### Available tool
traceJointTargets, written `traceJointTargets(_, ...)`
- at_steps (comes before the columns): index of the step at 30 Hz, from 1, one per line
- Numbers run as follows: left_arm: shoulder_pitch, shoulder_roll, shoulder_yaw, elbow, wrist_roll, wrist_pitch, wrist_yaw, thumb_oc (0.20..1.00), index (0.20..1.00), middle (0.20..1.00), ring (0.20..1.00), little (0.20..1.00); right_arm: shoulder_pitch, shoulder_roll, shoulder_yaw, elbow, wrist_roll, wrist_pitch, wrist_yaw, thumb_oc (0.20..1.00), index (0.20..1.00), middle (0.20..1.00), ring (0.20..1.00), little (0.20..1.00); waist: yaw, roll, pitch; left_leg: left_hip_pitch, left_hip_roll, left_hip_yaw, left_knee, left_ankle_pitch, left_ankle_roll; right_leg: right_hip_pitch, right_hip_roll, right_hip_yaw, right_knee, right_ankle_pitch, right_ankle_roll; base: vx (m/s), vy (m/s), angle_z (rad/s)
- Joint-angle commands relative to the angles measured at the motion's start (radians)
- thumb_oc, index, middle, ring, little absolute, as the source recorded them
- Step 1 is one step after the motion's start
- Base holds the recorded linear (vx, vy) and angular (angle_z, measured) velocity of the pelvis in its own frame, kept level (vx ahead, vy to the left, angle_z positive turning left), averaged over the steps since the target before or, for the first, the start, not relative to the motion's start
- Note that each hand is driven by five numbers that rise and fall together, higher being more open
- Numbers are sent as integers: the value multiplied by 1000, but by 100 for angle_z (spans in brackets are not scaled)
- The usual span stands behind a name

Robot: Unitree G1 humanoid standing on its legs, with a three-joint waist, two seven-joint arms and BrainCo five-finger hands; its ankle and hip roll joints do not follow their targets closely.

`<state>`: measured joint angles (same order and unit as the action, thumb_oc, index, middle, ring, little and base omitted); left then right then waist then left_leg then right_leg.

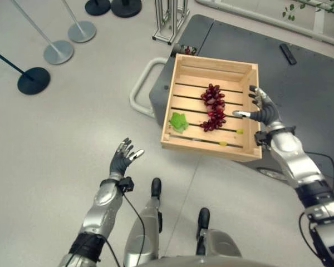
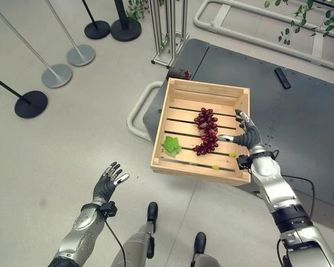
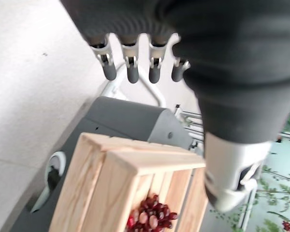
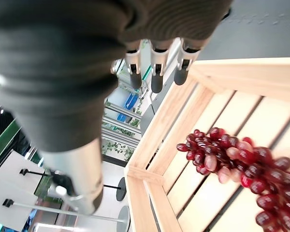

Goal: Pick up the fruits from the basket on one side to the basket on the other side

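Note:
A wooden slatted crate (image 1: 180, 67) sits on the corner of a dark grey platform (image 1: 312, 89). Inside it lies a bunch of dark red grapes (image 1: 213, 107), with a small green leafy piece (image 1: 178, 122) at its near left and two tiny yellowish bits near the front slats. My right hand (image 1: 261, 108) is open at the crate's right wall, thumb reaching over the rim towards the grapes without touching them. My left hand (image 1: 122, 157) hangs open over the floor, left of the crate, holding nothing. The grapes (image 4: 232, 157) also show in the right wrist view.
Several stanchion bases (image 1: 58, 52) stand on the floor at the far left. A metal frame (image 1: 170, 19) rises behind the crate. A white tubular handle (image 1: 138, 89) curves off the platform's left side. A small black remote-like object (image 1: 287, 53) lies on the platform.

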<state>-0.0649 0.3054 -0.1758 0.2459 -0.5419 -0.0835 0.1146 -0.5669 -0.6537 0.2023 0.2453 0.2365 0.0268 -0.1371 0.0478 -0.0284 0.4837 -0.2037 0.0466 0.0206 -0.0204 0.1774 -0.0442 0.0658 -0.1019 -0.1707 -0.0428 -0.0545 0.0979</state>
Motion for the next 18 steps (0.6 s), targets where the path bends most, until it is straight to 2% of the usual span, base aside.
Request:
traceJointTargets(1,3,-16,-12,-72,2,-59,14,1000,1000,1000,1000,1000,-104,-59,52,13,1,-27,-3,1000,1000,1000,1000,1000,16,-27,-67,-26,88,0,97,-120,-104,-75,-22,9,66,-89,27,-5,71,-3)
traceJointTargets(8,-21,-4,-20,-79,-6,-63,30,1000,1000,1000,1000,1000,-172,-24,98,119,30,-22,-20,1000,1000,1000,1000,1000,44,-52,-46,-63,77,-8,101,-126,-90,-118,-38,10,70,-66,43,-12,57,2)
traceJointTargets(13,-22,-6,-23,-87,-12,-65,39,1000,1000,1000,1000,1000,-186,13,93,235,56,-17,-51,1000,1000,1000,1000,1000,59,-51,-31,-79,66,-11,105,-129,-81,-133,-48,9,75,-57,50,5,58,2)
traceJointTargets(18,-27,-11,-35,-85,-25,-62,53,1000,1000,1000,1000,1000,-190,90,57,402,116,-18,-110,1000,1000,1000,1000,1000,75,-40,-15,-94,51,-13,109,-136,-68,-147,-60,10,85,-52,56,14,56,1)
